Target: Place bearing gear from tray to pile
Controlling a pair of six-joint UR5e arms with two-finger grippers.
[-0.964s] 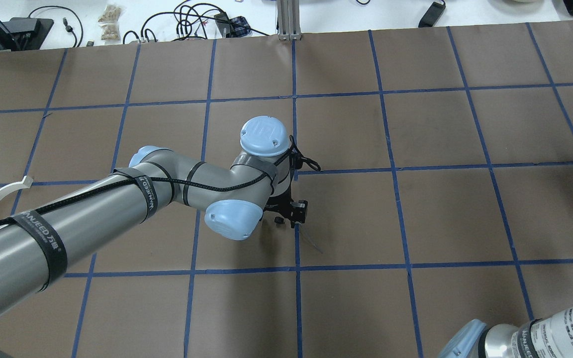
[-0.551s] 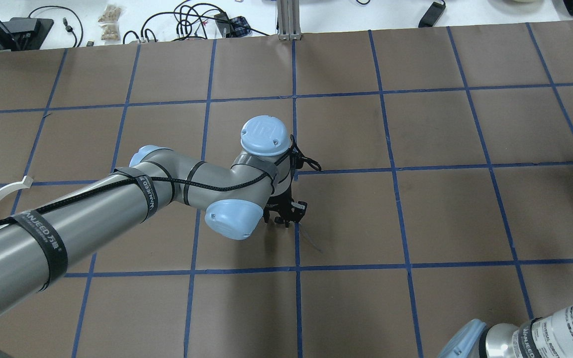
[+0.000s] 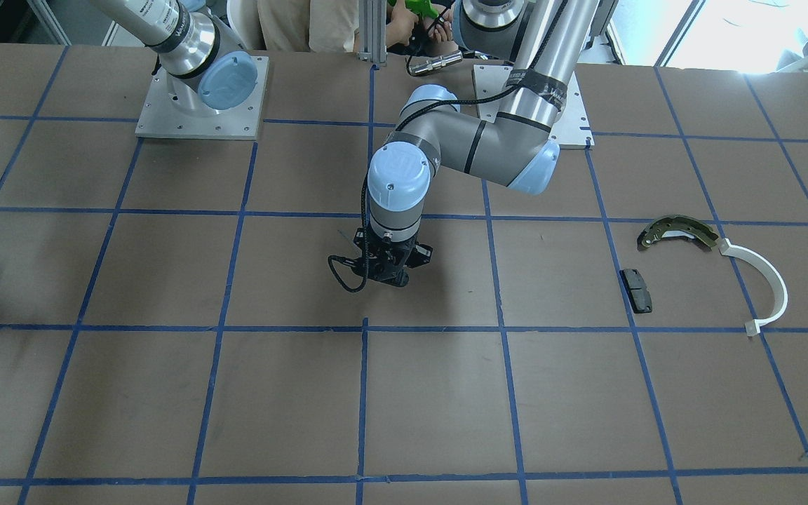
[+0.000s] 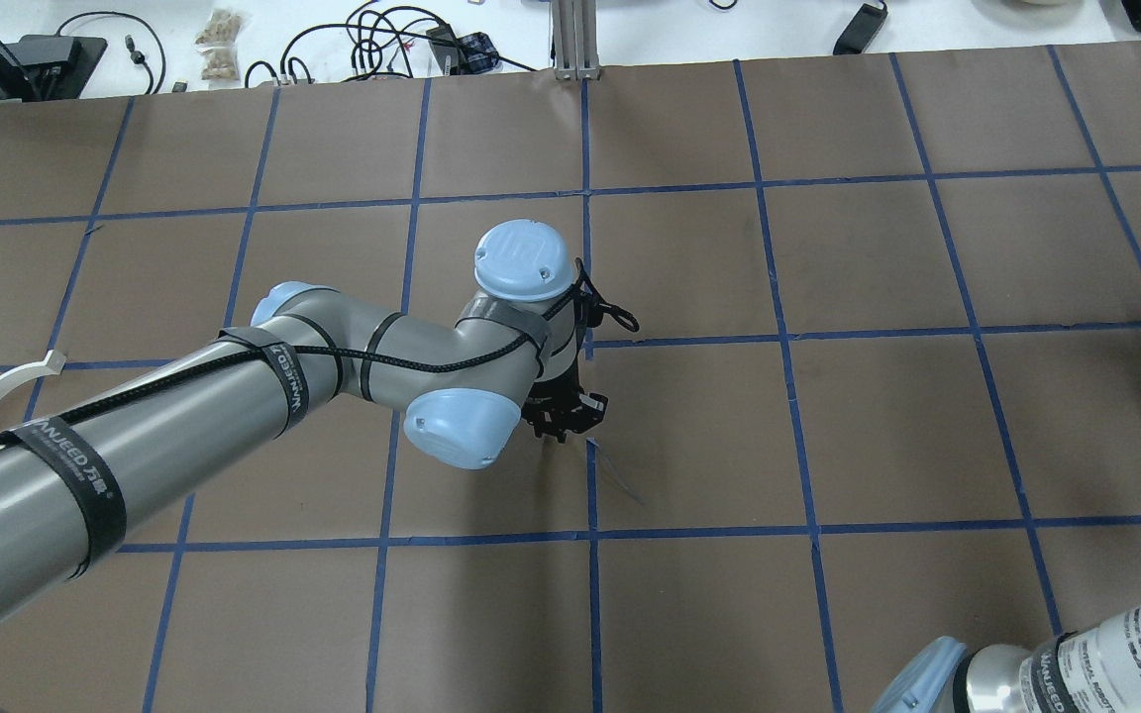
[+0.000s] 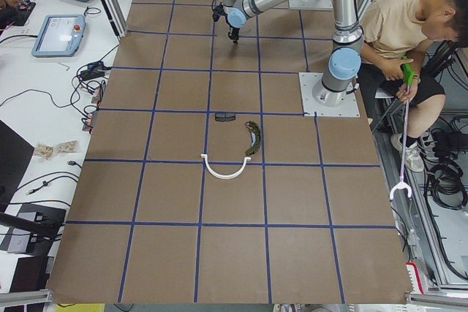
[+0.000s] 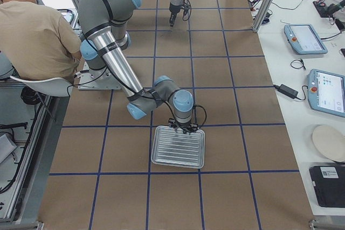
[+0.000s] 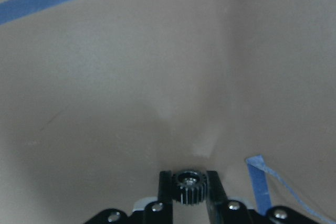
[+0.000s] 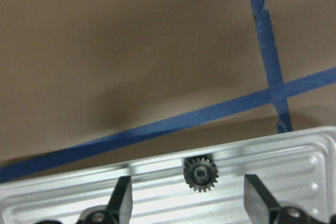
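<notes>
Gear point(image 7: 189, 187), small, dark, toothed, clamped in left hand point(image 7: 189, 180), right hand point(image 8: 188, 190) spread above tray point(image 8: 294, 156)

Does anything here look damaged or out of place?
Only a small thing: beside the left gripper, which pinches a small gear, a thin sliver of blue tape has frayed off its grid line and lies slantwise across the brown table. Nothing else stands out.

Your light is bright and even; daylight blows out the front view's top right. The left arm point(image 3: 488, 147) casts a soft shadow on the table point(image 3: 446, 294), the tray point(image 8: 173, 192) glares, and the left wrist view is hazy.
</notes>
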